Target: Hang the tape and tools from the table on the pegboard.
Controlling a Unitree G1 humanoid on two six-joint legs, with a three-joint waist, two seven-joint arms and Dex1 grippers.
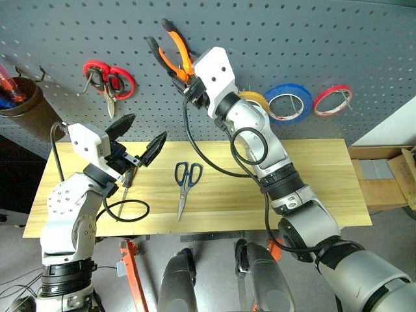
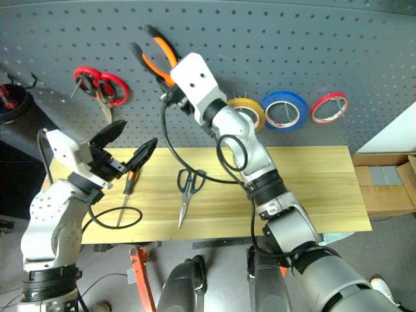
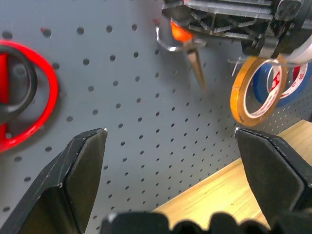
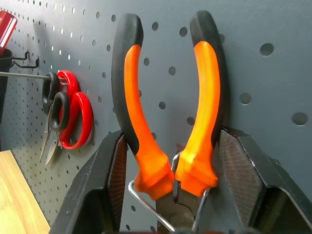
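Observation:
The pliers (image 1: pixel 174 53), with orange-and-black handles pointing up, are held flat against the dark grey pegboard (image 1: pixel 305 39). My right gripper (image 4: pixel 173 146) is shut on them, one finger outside each handle. A metal hook (image 4: pixel 146 204) sits between the handles near the pivot. The yellow-tan tape (image 1: pixel 257 99) hangs on the pegboard behind my right arm. Dark-blue-handled scissors (image 1: pixel 186 177) and a slim screwdriver (image 2: pixel 128 187) lie on the wooden table (image 1: pixel 312 175). My left gripper (image 1: pixel 147 129) hovers open well above the screwdriver's handle, holding nothing.
Red-handled scissors (image 1: pixel 107 81) hang at the pegboard's left. A blue roll (image 1: pixel 289 89) and a thin red roll (image 1: pixel 325 93) hang to the right of the tape. A brown cup (image 1: pixel 23 107) hangs at far left. Cardboard boxes (image 1: pixel 390 175) stand beyond the table's right end.

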